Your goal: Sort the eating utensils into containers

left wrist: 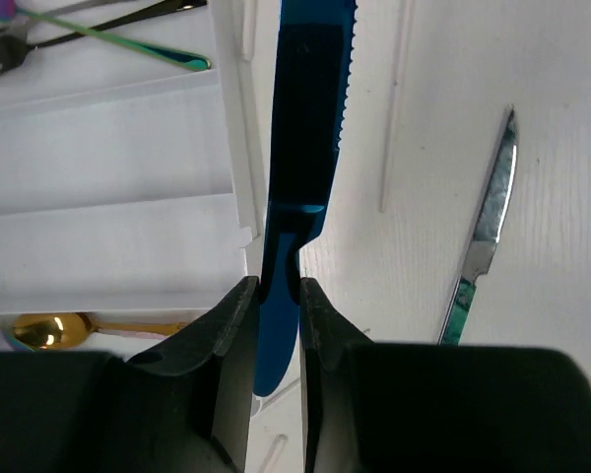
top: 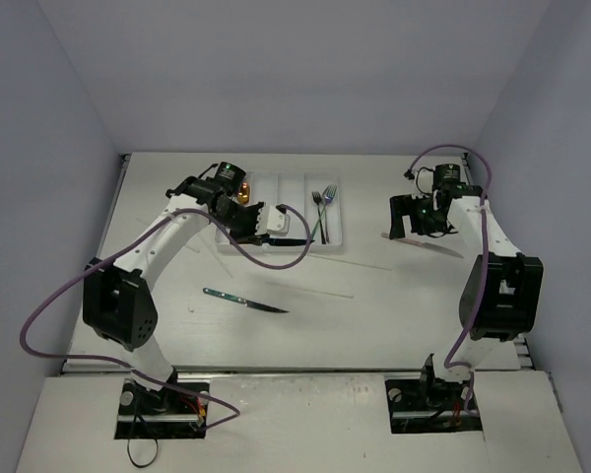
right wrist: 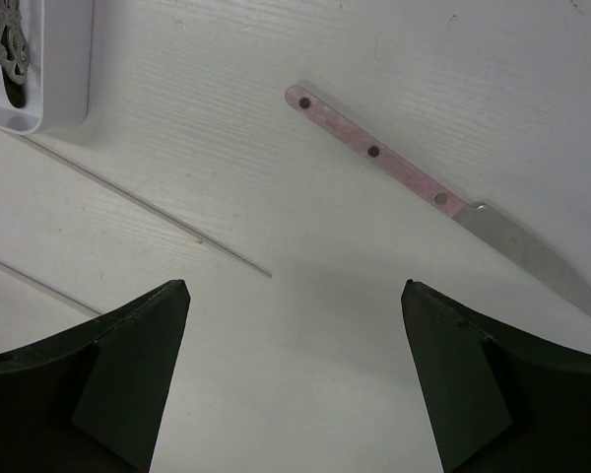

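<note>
The left fingers [left wrist: 242, 320] are clenched on the handle of a blue knife [left wrist: 310, 118], whose serrated blade runs straight out ahead of them. Just to their left lies the end wall of the white cutlery tray [left wrist: 108, 197], and the blade sits crosswise to the compartments; whether it touches the wall cannot be told. A gold spoon [left wrist: 49, 330] lies in the nearest compartment, level with the fingertips. Forks [left wrist: 0, 59] lie in the farthest one, up ahead and to the left. To the right of the fingers, a thin pale stick [left wrist: 394, 108] and a green-handled knife [left wrist: 483, 246] wait on the tabletop [left wrist: 561, 394]. The right fingers [right wrist: 143, 345] are spread wide and hold nothing. Ahead of them and a little to the right a pink-handled knife [right wrist: 374, 153] lies flat on the tabletop, well apart from the tray corner at far left. The step in hand looks to be placing the blue knife. The next move probably calls for turning the wrist so the blade runs along a compartment, carrying it over the wall, then letting go. Three loose pieces at least remain to be sorted.
</note>
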`<action>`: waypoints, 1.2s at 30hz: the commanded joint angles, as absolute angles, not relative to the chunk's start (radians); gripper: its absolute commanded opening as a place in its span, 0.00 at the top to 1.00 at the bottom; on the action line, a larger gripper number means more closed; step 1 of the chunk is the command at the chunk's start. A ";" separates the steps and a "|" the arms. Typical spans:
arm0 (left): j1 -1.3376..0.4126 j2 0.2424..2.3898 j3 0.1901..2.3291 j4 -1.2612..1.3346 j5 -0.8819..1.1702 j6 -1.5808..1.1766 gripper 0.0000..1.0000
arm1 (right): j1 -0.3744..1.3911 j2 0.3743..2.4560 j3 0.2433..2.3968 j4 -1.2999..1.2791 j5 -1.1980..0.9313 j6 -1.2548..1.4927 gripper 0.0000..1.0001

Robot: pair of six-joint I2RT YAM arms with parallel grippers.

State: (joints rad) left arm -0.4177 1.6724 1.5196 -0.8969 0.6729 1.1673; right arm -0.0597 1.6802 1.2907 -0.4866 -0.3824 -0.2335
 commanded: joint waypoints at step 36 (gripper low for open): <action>-0.371 2.136 1.993 -0.589 0.074 -0.512 1.00 | -0.092 1.671 1.295 -0.487 -0.399 -0.252 0.13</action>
